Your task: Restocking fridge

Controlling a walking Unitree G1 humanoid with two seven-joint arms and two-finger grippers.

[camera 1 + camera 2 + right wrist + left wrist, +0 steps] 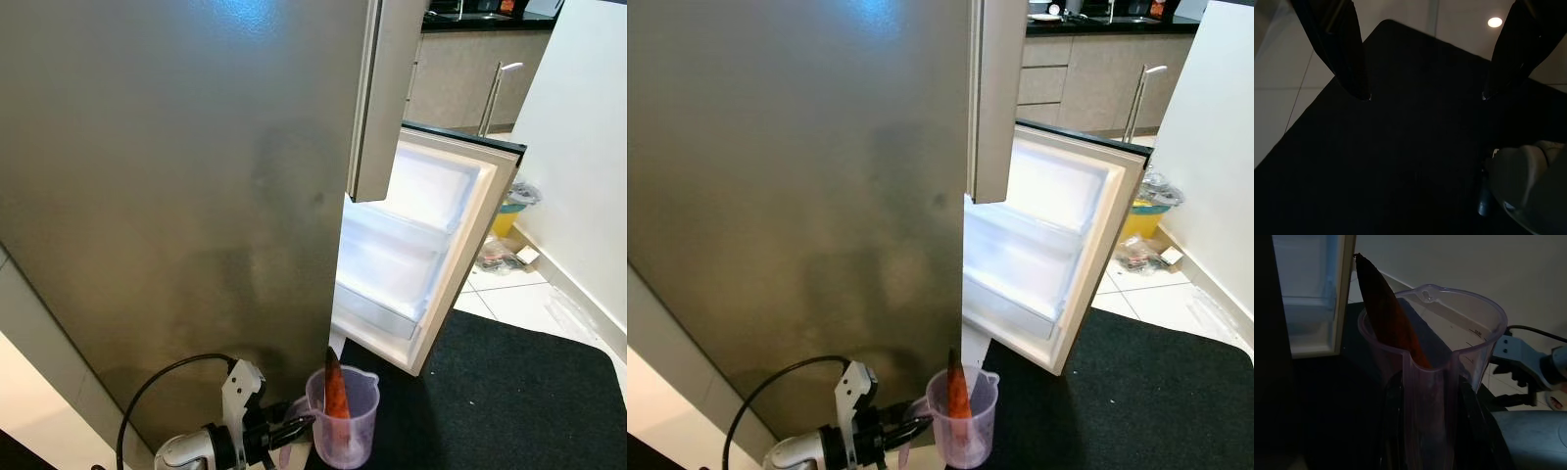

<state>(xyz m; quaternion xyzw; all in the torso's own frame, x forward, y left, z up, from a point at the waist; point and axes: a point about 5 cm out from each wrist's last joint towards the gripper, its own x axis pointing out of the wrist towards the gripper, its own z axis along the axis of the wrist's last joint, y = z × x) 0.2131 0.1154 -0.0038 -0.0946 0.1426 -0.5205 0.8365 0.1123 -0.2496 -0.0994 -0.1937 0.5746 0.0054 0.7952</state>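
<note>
My left gripper (294, 429) is shut on the handle of a clear plastic measuring jug (343, 416), held low in front of the fridge. An orange carrot (336, 397) stands tilted inside the jug, its dark tip poking above the rim. In the left wrist view the jug (1435, 367) sits between my two black fingers (1474, 431), with the carrot (1386, 313) leaning against its wall. The tall steel fridge door (176, 196) is closed. Beside it the lower door (421, 255) hangs open, showing white door shelves. My right gripper (1425, 97) hangs open above a black mat (1400, 161).
A black floor mat (519, 392) lies before the open door, with white tiles beyond. A yellow bin and bags (509, 215) sit by the white wall (588, 147). Kitchen cabinets (470, 69) stand at the back.
</note>
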